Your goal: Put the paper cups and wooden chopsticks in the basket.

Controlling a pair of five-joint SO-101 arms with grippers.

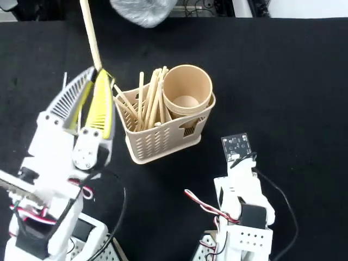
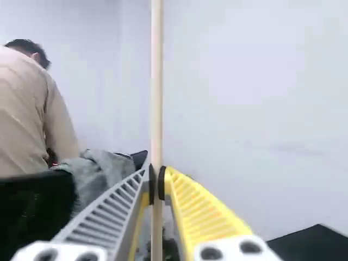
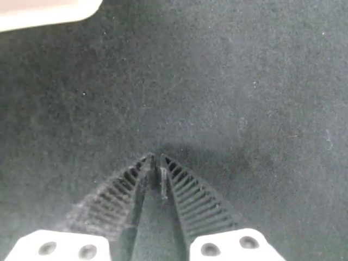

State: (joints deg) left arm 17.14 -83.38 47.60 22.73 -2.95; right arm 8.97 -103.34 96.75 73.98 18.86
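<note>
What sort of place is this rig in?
Likely a robotics lab or office bench, not a home. It has a black cloth table, a small left arm and right arm side by side, loose cables at the far edge, and a plain white wall behind.

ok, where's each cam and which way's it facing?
High view: fixed overhead, looks down on table, basket, left arm, right arm.
Left wrist view: on left wrist, faces a wall; left claw shut on chopstick.
Right wrist view: on right wrist, faces down at table; right claw shut.
Shared: chopstick, in high and left wrist views.
</note>
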